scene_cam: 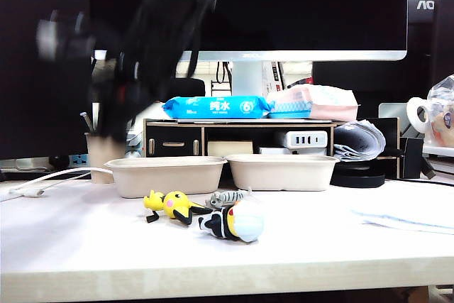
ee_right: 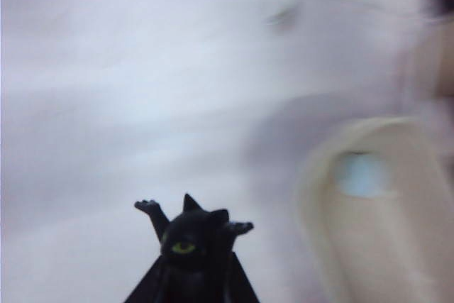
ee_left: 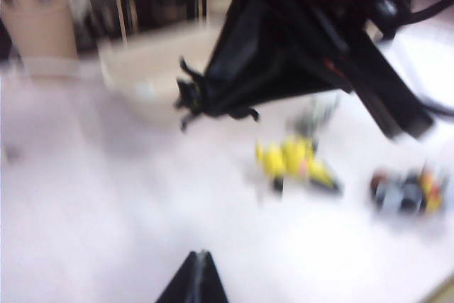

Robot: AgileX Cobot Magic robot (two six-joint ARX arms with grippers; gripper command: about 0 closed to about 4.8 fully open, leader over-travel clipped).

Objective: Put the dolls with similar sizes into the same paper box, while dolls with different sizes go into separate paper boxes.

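While three dolls lie near the tabletop's point(scene_cam: 85, 246) front edge, the right pincer point(ee_right: 191, 274) is clamped on the black cat-like doll point(ee_right: 190, 243), holding it above the tabletop beside the left paper box point(scene_cam: 167, 174), probably to drop it in there. The yellow doll point(scene_cam: 174, 205), striped doll point(scene_cam: 228, 197) and blue-faced doll point(scene_cam: 237, 222) wait in front of the boxes. The right paper box point(scene_cam: 281, 171) sits alongside. Of the left pincer point(ee_left: 193, 282) only a closed-looking tip shows (the view is blurred), holding nothing.
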